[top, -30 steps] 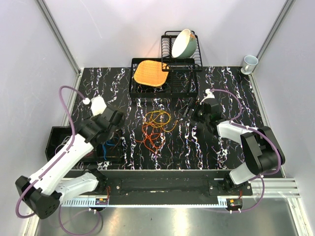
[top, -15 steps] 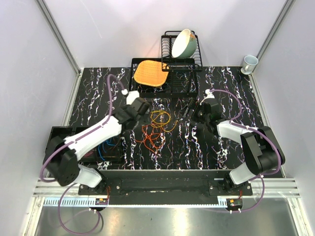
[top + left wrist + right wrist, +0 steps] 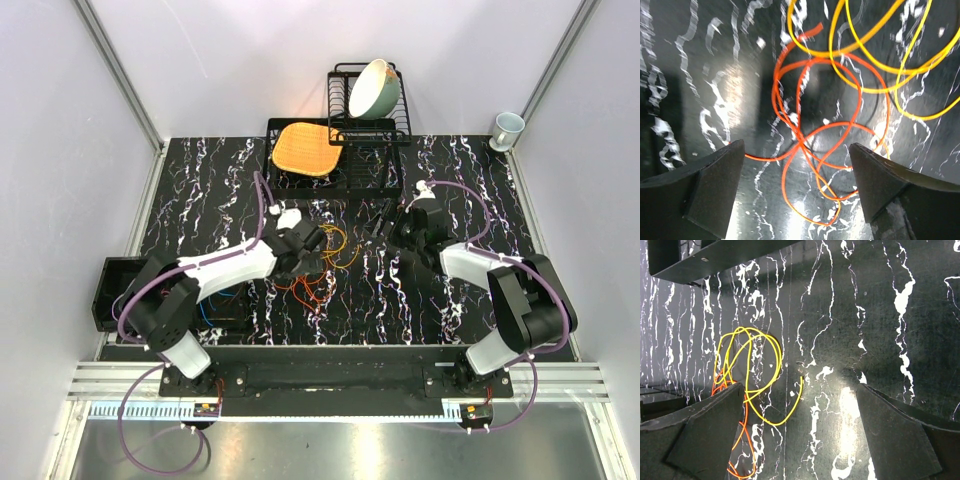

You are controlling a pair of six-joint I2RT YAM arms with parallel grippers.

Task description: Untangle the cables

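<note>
Though partly hidden overhead by the left gripper (image 3: 312, 252), orange cables (image 3: 801, 145) are seen at its wrist between spread jaws. The right gripper (image 3: 800, 387) is spread too.

cables (image 3: 328, 262): thin yellow and orange-red loops, loosely tangled, flat on the table (image 3: 200, 190); yellow farther, orange-red nearer.

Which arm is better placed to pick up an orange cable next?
Left. The left gripper hangs open right over the orange cables, their crossing between its fingers. The right gripper, also open, sits off to the side, nearer the yellow cables.
</note>
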